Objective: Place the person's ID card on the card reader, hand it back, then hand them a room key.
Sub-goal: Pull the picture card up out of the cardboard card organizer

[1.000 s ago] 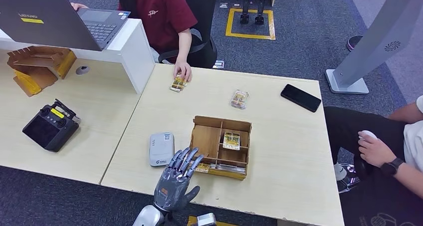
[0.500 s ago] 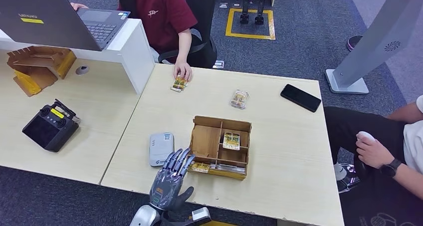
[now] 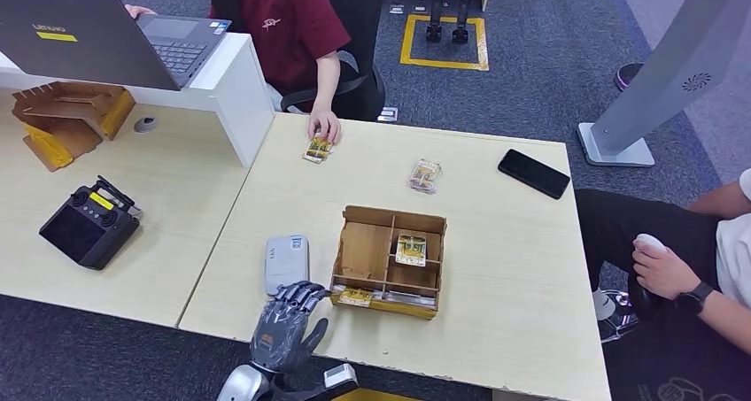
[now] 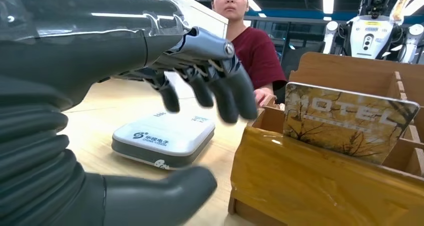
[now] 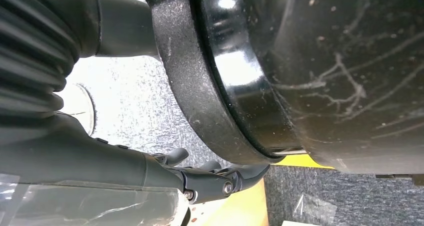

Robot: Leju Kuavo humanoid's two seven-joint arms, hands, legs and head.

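**Left hand empty at the table's near edge, ID card at the far side**

Table (image 3: 496, 242): pale wood. A person's hand (image 3: 324, 125) rests at its far edge, fingers on the ID card (image 3: 316, 149).

Wooden box (image 3: 367, 252): open-topped, divided into compartments, mid-table. One room key (image 3: 410, 249) lies in a middle compartment; another card (image 4: 345, 121) stands upright in the front slot nearest the robot, printed face outward.

Left hand (image 3: 285, 320): at the near table edge, fingers apart and bent downward, holding nothing. The ID card lies well away at 12 o'clock from it.

Card reader (image 3: 287, 263): white, flat, just beyond the fingertips at 12 o'clock, immediately left of the box.

Right hand (image 5: 210, 178): hangs low; fingers partly curled, nothing seen in them, grip cannot be told.

Another card (image 3: 425, 175) lies loose on the table beyond the box, at 1 o'clock from the left hand.
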